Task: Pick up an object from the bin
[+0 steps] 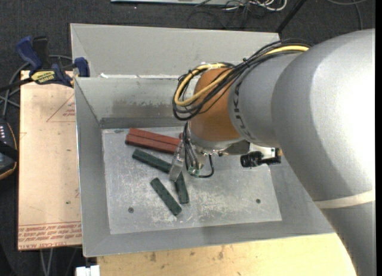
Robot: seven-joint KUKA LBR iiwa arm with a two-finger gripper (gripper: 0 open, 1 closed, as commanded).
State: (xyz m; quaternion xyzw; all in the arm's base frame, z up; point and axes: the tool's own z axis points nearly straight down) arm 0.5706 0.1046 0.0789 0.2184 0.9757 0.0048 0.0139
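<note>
The big grey arm comes in from the right over the grey metal bin. Its wrist wears an orange cover with looped cables. On the bin floor, a red-brown bar lies near the back wall. A long dark green stick lies just in front of it. Nearer the front is a slanted dark green stick, and a short dark green stick lies just beside it on the right. The hand is low in the middle of the bin, right at the upper end of the short stick and just past the right end of the long one. I cannot tell whether the hand is open or closed, or whether it touches either stick.
</note>
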